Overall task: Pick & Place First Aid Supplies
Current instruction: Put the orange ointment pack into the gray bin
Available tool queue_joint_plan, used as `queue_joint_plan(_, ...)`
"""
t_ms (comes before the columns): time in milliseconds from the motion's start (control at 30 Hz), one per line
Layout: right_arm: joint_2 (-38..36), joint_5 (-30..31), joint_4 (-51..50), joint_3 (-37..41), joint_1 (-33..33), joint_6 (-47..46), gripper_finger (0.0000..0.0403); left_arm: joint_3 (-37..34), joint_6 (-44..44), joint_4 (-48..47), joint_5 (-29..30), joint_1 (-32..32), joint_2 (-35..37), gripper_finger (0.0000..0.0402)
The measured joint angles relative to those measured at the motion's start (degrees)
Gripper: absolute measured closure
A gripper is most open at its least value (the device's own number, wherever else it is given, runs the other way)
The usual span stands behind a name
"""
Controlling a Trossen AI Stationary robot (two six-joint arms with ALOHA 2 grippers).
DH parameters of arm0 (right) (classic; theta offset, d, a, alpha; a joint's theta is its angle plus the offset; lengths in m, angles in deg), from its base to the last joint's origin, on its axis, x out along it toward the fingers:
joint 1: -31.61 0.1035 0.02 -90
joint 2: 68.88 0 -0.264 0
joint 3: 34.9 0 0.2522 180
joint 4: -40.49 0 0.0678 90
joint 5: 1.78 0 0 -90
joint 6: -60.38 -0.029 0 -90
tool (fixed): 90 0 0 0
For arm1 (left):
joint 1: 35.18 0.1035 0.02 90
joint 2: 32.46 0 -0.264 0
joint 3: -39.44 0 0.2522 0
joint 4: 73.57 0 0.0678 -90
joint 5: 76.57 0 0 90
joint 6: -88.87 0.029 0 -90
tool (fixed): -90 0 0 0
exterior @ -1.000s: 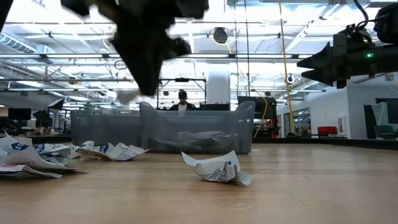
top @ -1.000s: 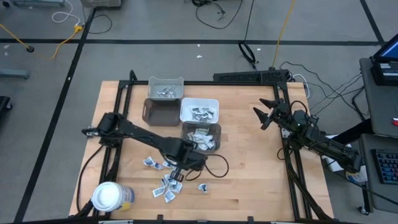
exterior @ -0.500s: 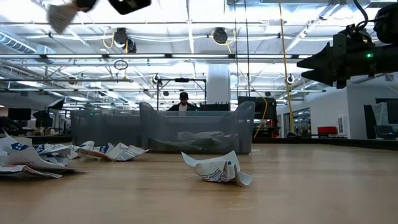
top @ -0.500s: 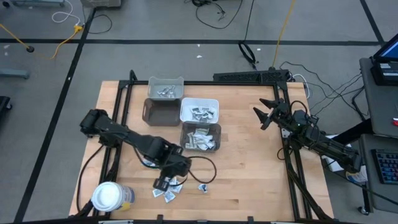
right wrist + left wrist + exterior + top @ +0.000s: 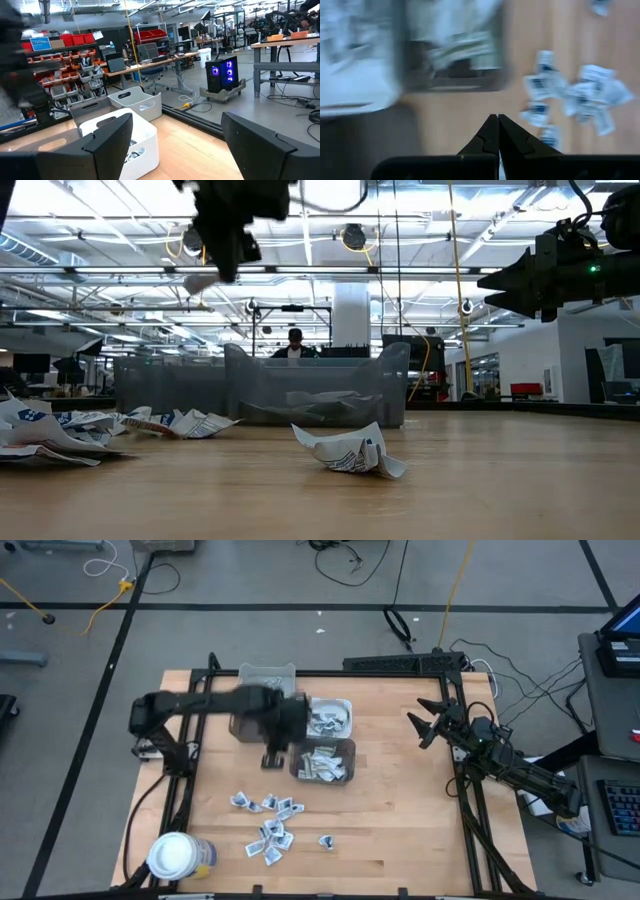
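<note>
Several small white packets with blue print (image 5: 270, 825) lie scattered flat on the near middle of the table; they also show in the low view (image 5: 350, 450) and the left wrist view (image 5: 580, 95). My left gripper (image 5: 270, 758) (image 5: 222, 268) (image 5: 498, 119) hangs high above the table beside the near grey bin (image 5: 353, 762), shut on one pale packet. More packets lie inside that bin and the white bin (image 5: 349, 704). My right gripper (image 5: 424, 726) (image 5: 175, 150) waits open above the table's right side. My left gripper pinches a small pale packet (image 5: 200, 281) between its shut fingers, which point down from above. The packet sticks out beside the fingertips, lifted clear of the table. Motion blur hides which part of the packet the fingers are on.
A third, grey bin (image 5: 245, 672) stands at the far edge behind the left arm. A white-lidded round jar (image 5: 176, 854) stands at the near left corner. Bare wood lies between the bins and my right arm. A person (image 5: 294, 345) stands in the room beyond.
My left gripper has risen from the scattered packets, swung briefly toward the table's left and near edge, then moved fast toward the far edge and stands beside the near grey bin. It stays shut, and a pale packet has come up with it. The other packets lie unmoved.
</note>
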Motion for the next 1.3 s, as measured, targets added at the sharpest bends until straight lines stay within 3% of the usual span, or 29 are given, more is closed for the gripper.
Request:
queue_joint_plan(333,0.0,0.0,0.0,0.0,0.0,0.0,0.0105,0.4,10.9,2.4,1.3,26.5,-2.8,0.0401)
queue_joint_plan(600,0.0,0.0,0.0,0.0,0.0,0.0,0.0105,0.8,10.7,4.4,5.4,40.0,-8.6,0.0401)
queue_joint_plan(800,0.0,0.0,0.0,0.0,0.0,0.0,0.0105,0.8,4.5,9.1,8.9,42.6,-13.6,0.0401)
queue_joint_plan(1133,0.0,0.0,0.0,0.0,0.0,0.0,0.0105,0.8,4.4,17.9,10.4,41.4,-20.6,0.0401)
queue_joint_plan(1300,0.0,0.0,0.0,0.0,0.0,0.0,0.0105,0.8,2.5,18.8,14.2,40.9,-20.5,0.0369)
